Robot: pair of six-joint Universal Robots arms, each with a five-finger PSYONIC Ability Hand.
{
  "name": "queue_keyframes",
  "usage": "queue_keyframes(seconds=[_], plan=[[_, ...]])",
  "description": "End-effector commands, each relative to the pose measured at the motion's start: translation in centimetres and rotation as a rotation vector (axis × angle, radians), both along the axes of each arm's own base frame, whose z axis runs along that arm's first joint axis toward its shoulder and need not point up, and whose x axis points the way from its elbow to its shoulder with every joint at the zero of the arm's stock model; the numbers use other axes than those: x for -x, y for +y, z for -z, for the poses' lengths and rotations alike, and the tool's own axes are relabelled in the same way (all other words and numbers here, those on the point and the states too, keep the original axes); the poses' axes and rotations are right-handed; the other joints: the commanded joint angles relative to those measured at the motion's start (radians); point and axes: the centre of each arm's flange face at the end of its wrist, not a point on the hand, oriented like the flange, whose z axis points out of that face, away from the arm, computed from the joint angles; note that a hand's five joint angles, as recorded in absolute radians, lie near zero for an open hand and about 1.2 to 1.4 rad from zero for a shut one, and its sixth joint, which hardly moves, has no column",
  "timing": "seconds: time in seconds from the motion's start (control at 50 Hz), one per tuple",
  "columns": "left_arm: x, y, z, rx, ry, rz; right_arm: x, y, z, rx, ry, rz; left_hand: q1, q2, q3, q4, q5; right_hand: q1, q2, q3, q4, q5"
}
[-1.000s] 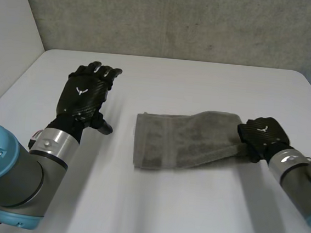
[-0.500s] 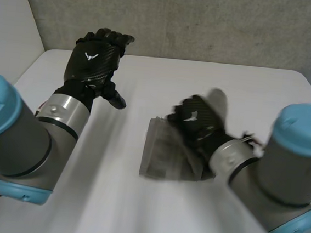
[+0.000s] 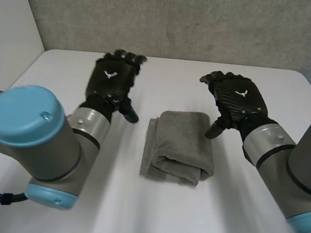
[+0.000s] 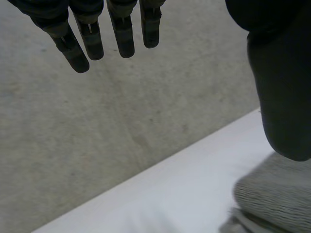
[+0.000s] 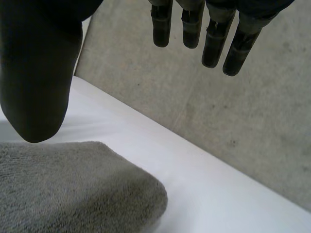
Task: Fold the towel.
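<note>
We judge the folding essentially done: the grey terry towel (image 3: 179, 146) lies doubled in a compact bundle on the white table (image 3: 151, 221), between our black left hand (image 3: 112, 82) and right hand (image 3: 235, 99), both loosely spread and holding nothing.

You have a towel (image 3: 179, 146) in plain mid grey, with no stripe or print, shading darker in the creases between its layers (its nap reads the same grey in both wrist views). The table (image 3: 151, 221) under it is flat white. The wall (image 3: 208, 22) behind is mottled grey concrete, flecked with small dark specks. Your left hand (image 3: 110, 84) and right hand (image 3: 237, 102) are black, each with a small white emblem on its back. The left arm (image 3: 57, 162) and right arm (image 3: 283, 167) are grey with light-blue caps (image 3: 26, 116).
</note>
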Motion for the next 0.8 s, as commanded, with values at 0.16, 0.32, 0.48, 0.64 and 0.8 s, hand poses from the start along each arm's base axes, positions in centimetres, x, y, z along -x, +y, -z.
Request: queue_keyframes(seconds=[0.16,0.32,0.48,0.64,0.8], plan=[[3.8,3.7,7.8,-0.135,-0.127,0.139,0.1,-1.8,8.9,-0.182,0.219,-0.013,-0.079,-0.078,-0.068,-0.098,-0.212,-0.056,-0.078,-0.073,-0.083,-0.057],[3.8,3.7,9.2,-0.163,-0.151,0.137,-0.2,-1.9,9.9,-0.204,0.228,-0.019,-0.073,-0.072,-0.062,-0.092,-0.206,-0.056,-0.078,-0.073,-0.083,-0.057],[3.3,3.1,4.5,-0.078,-0.081,0.112,-0.2,-2.1,5.8,-0.113,0.170,-0.006,-0.085,-0.083,-0.074,-0.104,-0.217,-0.056,-0.078,-0.073,-0.083,-0.057],[-0.9,0.3,-5.6,0.059,0.035,-0.020,1.1,-1.7,-3.7,0.057,-0.049,0.074,-0.088,-0.086,-0.076,-0.107,-0.220,-0.056,-0.078,-0.073,-0.083,-0.057],[-4.1,0.1,-10.8,0.008,0.029,-0.108,4.0,-2.1,-7.6,0.029,-0.050,0.228,-0.088,-0.086,-0.076,-0.107,-0.220,-0.056,-0.078,-0.073,-0.083,-0.057]])
